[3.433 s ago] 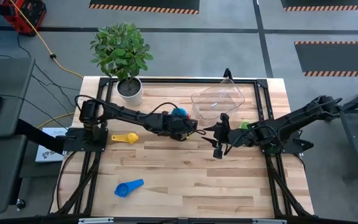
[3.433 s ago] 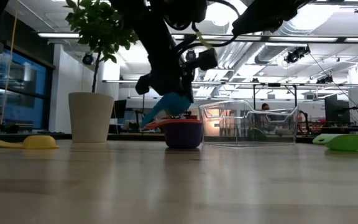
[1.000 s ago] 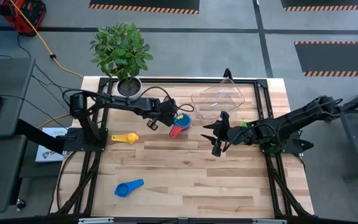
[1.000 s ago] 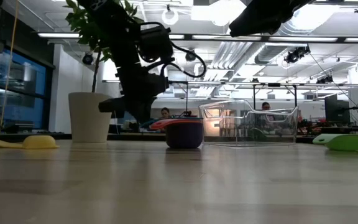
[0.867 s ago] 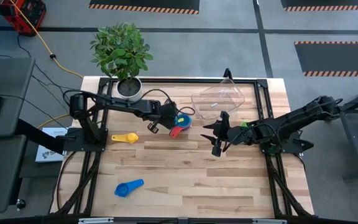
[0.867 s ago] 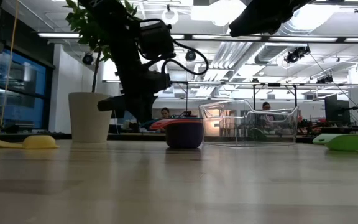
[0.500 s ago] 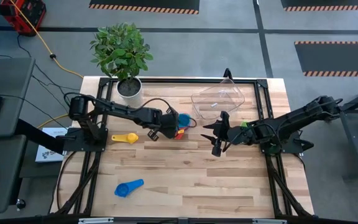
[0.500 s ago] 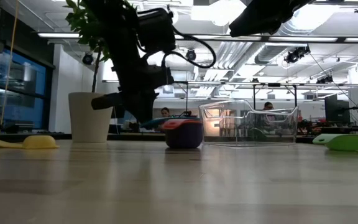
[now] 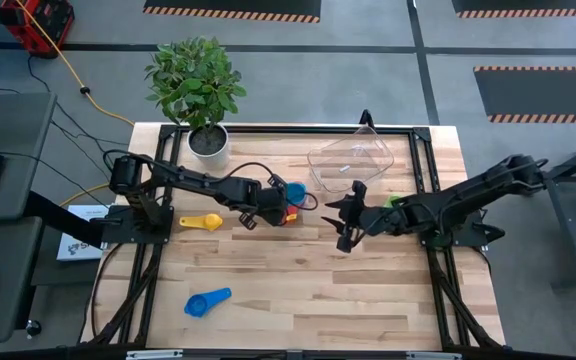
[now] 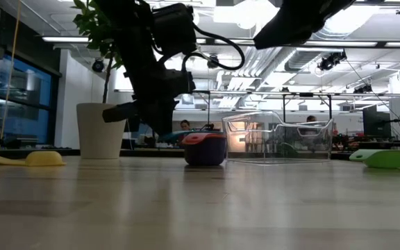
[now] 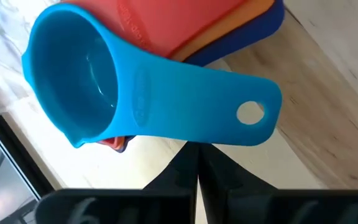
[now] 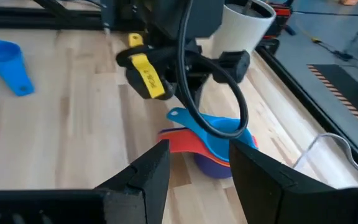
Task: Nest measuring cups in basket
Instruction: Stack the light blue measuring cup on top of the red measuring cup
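The left claw [image 9: 268, 207] sits right beside the stack of nested cups [image 9: 291, 199], which stands on the bench [image 9: 298, 290] just short of the clear basket [image 9: 350, 160]. In the left wrist view its fingers look pressed together with a hairline gap, directly below the handle of the light blue cup [image 11: 135, 93]. I judge the claw narrow and holding nothing, though the view is too tight to be sure it is clear of the handle.

The risk lies in the stack. The light blue cup rests on top of red and orange cups with a dark blue one at the bottom, and the handles fan out at slightly different angles. If the left claw nudges the top handle sideways, the light blue cup could tip out or the whole pile could slide. Lifting by one handle alone might also leave the lower cups behind.

The right claw [image 9: 346, 217] hovers on the other side of the stack, near it but apart, with its fingers partly open. A move in from both sides at once could bring the two claws together.

Other cups lie loose — a yellow cup [image 9: 202, 222] well away from the stack on the side far from the basket, a blue cup [image 9: 208, 301] farther off toward the bench's near edge, and a green cup [image 10: 378, 158] beyond the right claw. None is in the basket yet.
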Controlling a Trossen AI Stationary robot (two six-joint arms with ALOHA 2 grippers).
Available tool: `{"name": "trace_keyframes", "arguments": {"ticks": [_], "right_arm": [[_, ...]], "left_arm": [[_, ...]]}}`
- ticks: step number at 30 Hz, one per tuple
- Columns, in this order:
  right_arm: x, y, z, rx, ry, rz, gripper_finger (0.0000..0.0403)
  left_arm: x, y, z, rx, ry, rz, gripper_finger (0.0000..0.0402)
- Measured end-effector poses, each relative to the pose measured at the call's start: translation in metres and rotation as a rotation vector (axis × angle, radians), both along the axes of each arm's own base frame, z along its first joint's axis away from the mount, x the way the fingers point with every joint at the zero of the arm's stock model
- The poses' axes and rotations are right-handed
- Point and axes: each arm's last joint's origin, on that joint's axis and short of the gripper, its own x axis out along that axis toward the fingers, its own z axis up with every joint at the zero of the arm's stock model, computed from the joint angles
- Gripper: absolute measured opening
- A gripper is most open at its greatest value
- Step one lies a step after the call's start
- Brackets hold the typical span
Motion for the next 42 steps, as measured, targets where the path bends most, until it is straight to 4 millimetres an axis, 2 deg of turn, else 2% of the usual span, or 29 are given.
{"name": "trace_keyframes", "arguments": {"ticks": [6,13,19,26,34,38,42], "right_arm": [[0.01,-0.008,-0.013,-0.021,0.04,-0.079,0.0156],[0.02,-0.018,-0.033,0.053,0.155,0.003,0.0156],[0.024,-0.017,-0.05,0.091,0.258,0.036,0.0152],[0.033,-0.022,-0.073,0.089,0.342,0.017,0.0106],[0.058,-0.034,-0.105,0.089,0.33,0.027,0.0008],[0.068,-0.043,-0.122,0.08,0.321,0.008,0.0014],[0.075,-0.048,-0.128,0.09,0.274,-0.007,0.0005]], "left_arm": [[0.0,0.0,0.0,-0.002,-0.001,0.002,0.0],[0.001,0.004,0.0,-0.126,-0.032,0.029,0.0],[0.0,0.011,0.0,-0.146,-0.04,0.064,0.0],[-0.002,0.012,-0.001,-0.089,-0.006,0.062,0.0],[-0.005,0.012,-0.001,-0.063,0.02,0.086,0.0],[-0.005,0.012,-0.002,-0.073,0.016,0.105,0.0],[-0.005,0.01,-0.002,-0.102,0.007,0.097,0.0]]}}
